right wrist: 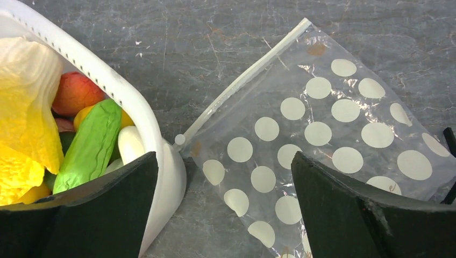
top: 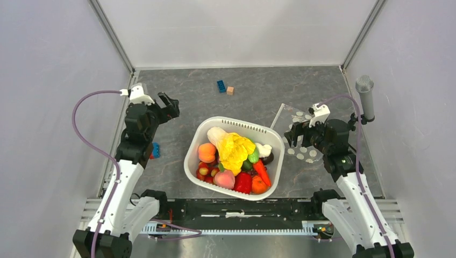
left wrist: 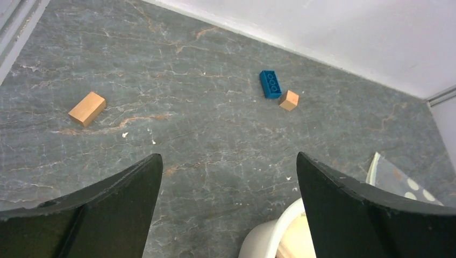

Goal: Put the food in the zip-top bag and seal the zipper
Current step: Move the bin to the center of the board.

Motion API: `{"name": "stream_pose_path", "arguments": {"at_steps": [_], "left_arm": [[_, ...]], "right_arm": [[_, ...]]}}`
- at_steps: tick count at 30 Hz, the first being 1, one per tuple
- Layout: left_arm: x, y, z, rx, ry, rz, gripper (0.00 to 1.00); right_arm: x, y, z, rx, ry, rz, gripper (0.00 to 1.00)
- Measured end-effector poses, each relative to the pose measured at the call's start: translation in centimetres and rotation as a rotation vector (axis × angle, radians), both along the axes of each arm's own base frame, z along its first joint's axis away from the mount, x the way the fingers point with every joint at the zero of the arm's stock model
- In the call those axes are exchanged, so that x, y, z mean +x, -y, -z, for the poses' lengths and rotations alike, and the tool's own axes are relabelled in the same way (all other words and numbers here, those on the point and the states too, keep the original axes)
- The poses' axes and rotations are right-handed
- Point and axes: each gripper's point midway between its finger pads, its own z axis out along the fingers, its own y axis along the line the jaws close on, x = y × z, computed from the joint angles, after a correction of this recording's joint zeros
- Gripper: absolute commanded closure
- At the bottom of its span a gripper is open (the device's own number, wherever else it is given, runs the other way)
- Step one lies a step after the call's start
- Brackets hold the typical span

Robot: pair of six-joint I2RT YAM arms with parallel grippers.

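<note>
Clear plastic printed with white dots, the zip-top bag [right wrist: 322, 134] is lying flat on the grey desk [top: 258, 102], right of centre in the overhead frame. Its corner is sitting just beside the wall of the white basket [top: 236, 124]. The bag is looking empty and slightly wrinkled. The zipper [right wrist: 247, 78] is showing as a thin pale strip slanting from the middle of the right wrist view up toward its top edge. Whether the strip is pressed shut cannot be told.

None of the food is in the bag yet. It is sitting heaped in the basket: a crinkled yellow piece [top: 235, 150] on top, a peach [top: 206, 152], a carrot [top: 262, 172], a red pepper [top: 243, 183] and a green piece [right wrist: 91, 145].

The right hand [right wrist: 226, 161] is hovering over the bag's corner by the zipper and the basket rim, fingers apart and gripping nothing. It is probably lining up to take the bag by its mouth edge. The left hand [left wrist: 228, 161] is also spread and empty, hanging over bare desk at the basket's upper left. This is likely keeping it clear while the bag is being dealt with. A blue toy brick [top: 221, 86] and a wooden cube [top: 230, 90] are resting well apart from both, near the top of the frame.
</note>
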Motion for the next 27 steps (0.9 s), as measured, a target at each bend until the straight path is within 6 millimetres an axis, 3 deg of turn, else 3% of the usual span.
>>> {"name": "stream_pose_path", "arguments": {"at_steps": [5,13,20,27], "left_arm": [[-1.2,0.3,-1.4,-0.066,0.059,0.006,0.00],[-6.0,3.3,-2.7,-0.180,0.200,0.190,0.00],[-8.5,5.5,-3.5,-0.194,0.226,0.345,0.00],[-10.6,6.5,-3.2,-0.197,0.220,0.421,0.00]], "right_arm": [[-0.8,0.7,-0.8,0.023,0.016,0.055,0.02],[-4.1,1.4,0.5,0.089,-0.060,0.137,0.02],[-7.6,-1.3,3.7,0.196,-0.224,0.019,0.02],[-10.5,-4.8,5.3,0.377,-0.335,-0.137,0.02]]}}
